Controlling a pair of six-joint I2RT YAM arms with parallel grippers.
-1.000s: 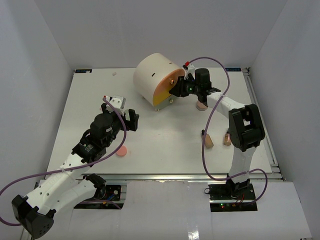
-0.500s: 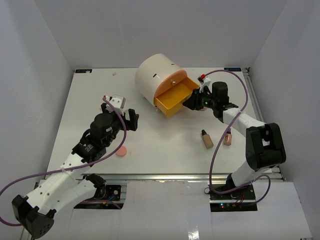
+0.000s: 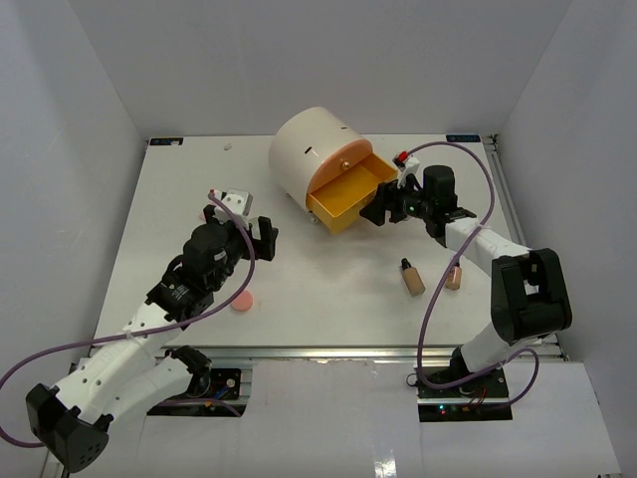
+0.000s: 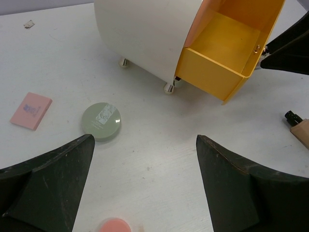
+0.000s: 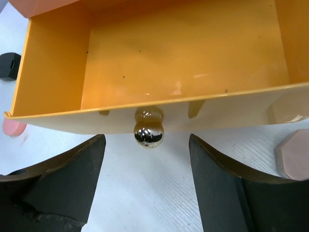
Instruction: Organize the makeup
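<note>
An orange-yellow plastic drawer is seen open, ready for loading, its shiny round metal knob framed untouched by the spread right gripper; the left gripper is held spread too.

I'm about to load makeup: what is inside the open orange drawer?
The drawer shows only bare orange floor with tiny specks. Its rear under the cream box is hidden.

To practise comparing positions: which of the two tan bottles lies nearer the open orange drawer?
The left bottle, its black cap pointing roughly toward the drawer; the right bottle lies further out to the side.
</note>
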